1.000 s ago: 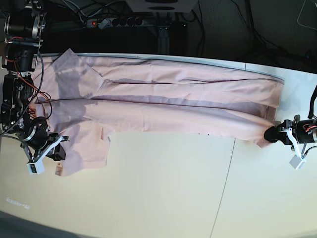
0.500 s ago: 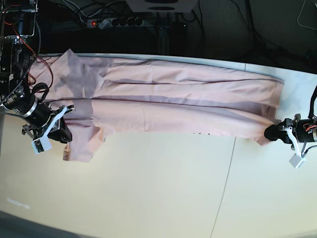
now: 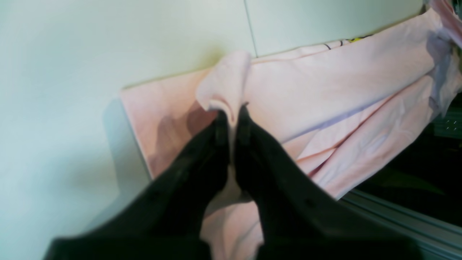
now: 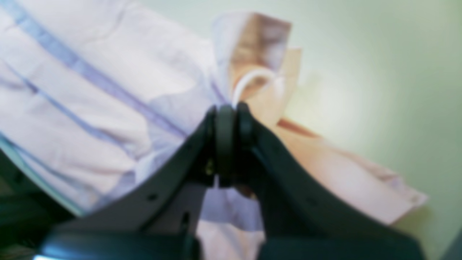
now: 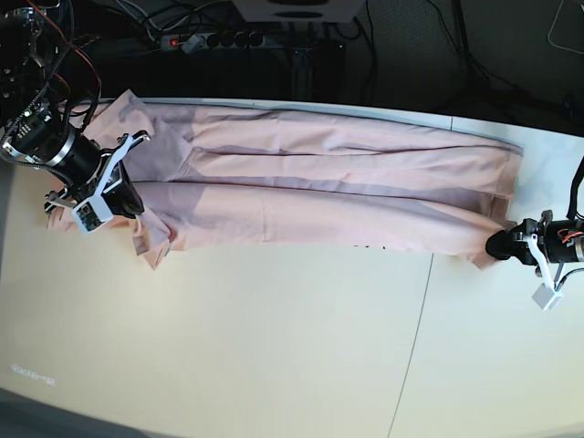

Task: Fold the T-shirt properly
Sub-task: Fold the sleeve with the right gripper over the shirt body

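While seen from the base camera, lies stretched in a long band across the far part of the pale table (image 5: pixel 274 347): the T-shirt (image 5: pixel 328 196), pale pink, folded lengthwise with several long creases. Reaches almost from the table's one side to the other. At this view's right end, pinched at its corner by the left gripper (image 5: pixel 499 245), jaws pressed together on the cloth. At this view's left end, gripped by the right gripper (image 5: pixel 128 203), also closed on fabric, with a small bunch of cloth hanging below it toward the near edge. Behind the table, dark, with a power strip (image 5: pixel 214 40) and cables.

From the left wrist camera, shows the left gripper (image 3: pixel 232 115) close: two black fingers (image 3: pixel 216 137) shut tight, a raised fold of the T-shirt (image 3: pixel 325 86) squeezed between the tips. Lies flat on the table (image 3: pixel 72 54) beyond the fold, some dark print just visible at the cloth's edge.

From the right wrist camera, blurred. Shows the right gripper (image 4: pixel 228 110) closed on a lifted piece of the T-shirt (image 4: pixel 90 90), the cloth standing up above the tips; beyond, table (image 4: pixel 379 72).
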Controlling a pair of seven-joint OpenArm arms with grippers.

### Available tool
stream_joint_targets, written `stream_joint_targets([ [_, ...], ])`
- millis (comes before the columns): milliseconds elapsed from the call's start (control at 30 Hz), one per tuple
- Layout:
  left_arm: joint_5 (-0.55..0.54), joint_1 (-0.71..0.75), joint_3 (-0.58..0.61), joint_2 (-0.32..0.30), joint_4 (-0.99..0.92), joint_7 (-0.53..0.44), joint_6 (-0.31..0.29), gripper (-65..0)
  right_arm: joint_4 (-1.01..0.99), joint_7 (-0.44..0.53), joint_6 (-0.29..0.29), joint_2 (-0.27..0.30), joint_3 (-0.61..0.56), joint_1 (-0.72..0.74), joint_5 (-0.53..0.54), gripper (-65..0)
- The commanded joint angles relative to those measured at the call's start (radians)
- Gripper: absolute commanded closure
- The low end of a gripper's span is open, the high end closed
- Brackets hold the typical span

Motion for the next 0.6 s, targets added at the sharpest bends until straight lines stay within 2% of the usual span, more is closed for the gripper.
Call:
stream_joint_targets([
  [0,-0.016,-0.023,-0.011,-0.025,0.010,-0.011,-0.023,0.0,0.037,0.026,0.050,0.020,0.011,-0.011,-0.009,0.0],
  [267,-0.026,-0.022,-0.011,-0.025,0.010,-0.014,-0.023,0.0,0.136,0.026,0.048,0.064,0.011,-0.127,-0.097,0.0],
  [567,-0.047,-0.022,-0.011,-0.025,0.010,0.005,-0.023,0.0,0.154,0.025,0.047,0.066,0.011,-0.175,-0.111,0.0],
])
